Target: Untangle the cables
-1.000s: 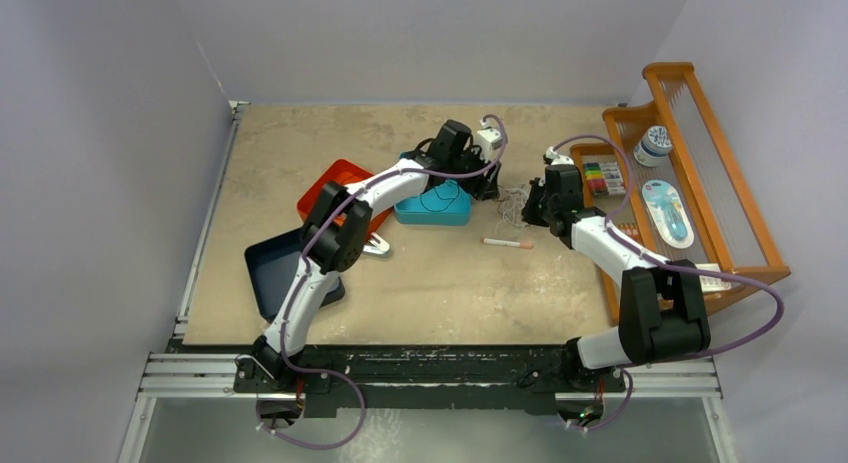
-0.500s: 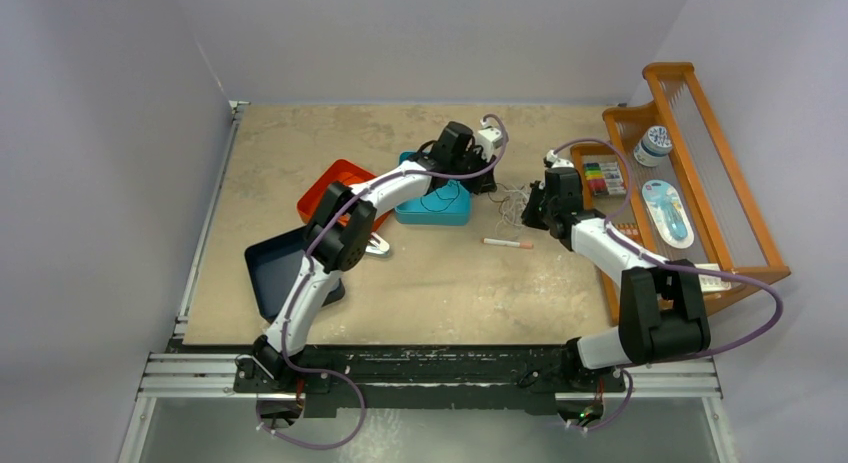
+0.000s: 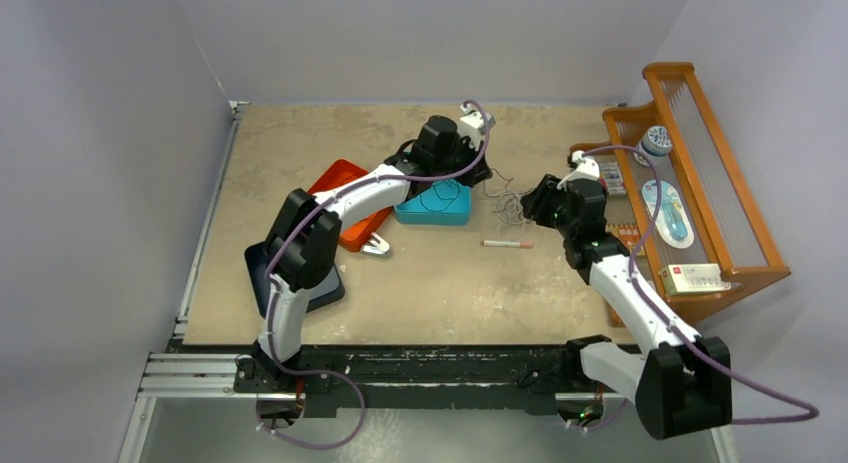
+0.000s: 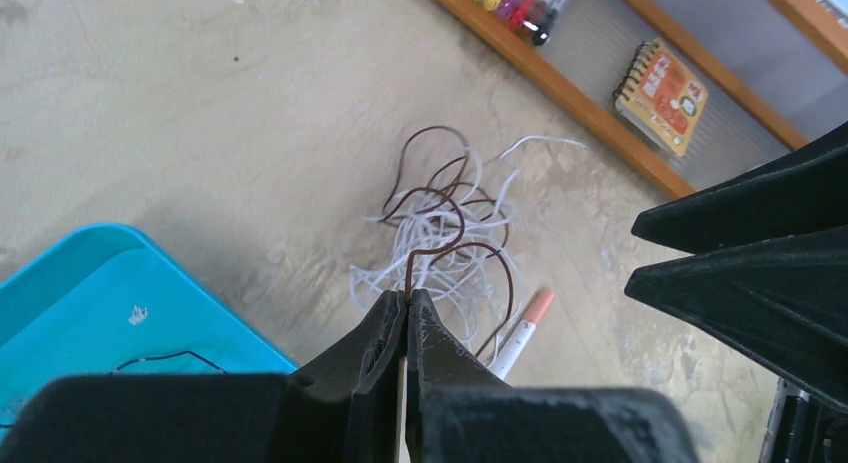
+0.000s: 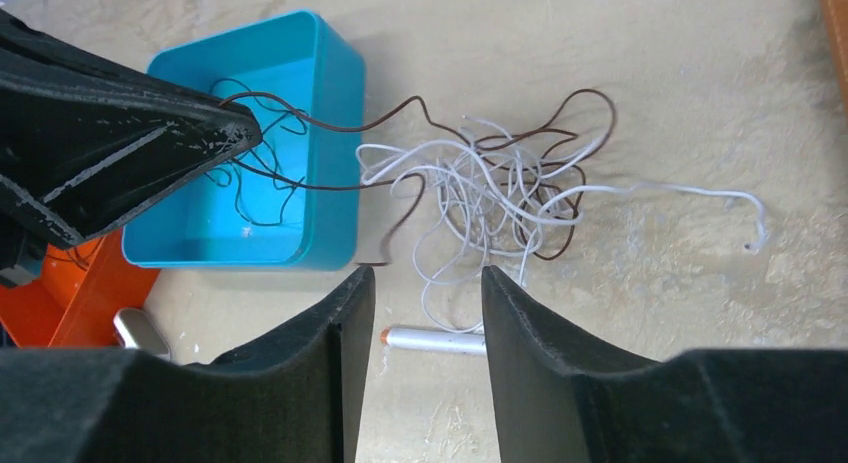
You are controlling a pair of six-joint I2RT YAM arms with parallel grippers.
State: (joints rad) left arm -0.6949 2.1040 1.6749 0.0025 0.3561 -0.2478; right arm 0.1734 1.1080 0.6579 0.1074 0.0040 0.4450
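I hold the L gripper [image 4: 408, 305] pinched shut on the brown cable [image 4: 411, 271] to draw it off the white cable [image 5: 470, 183], with the R gripper [image 5: 425, 283] open above, prob. ready to pin the tangle.

Left tool [image 4: 408, 301] pinched closed (arm stretched far forward); right tool [image 5: 425, 278] gapes apart.

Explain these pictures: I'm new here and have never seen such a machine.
A left arm and a right arm are bolted at a table's near edge. One picture looks down from above; the others come from wrist cameras. On the table lie tangled white cables with a brown cable, a pen, a blue bin, an orange tray and a dark blue tray; a wooden shelf stands at the right. The left gripper pinches the brown cable; the right gripper is open near the tangle, holding nothing.
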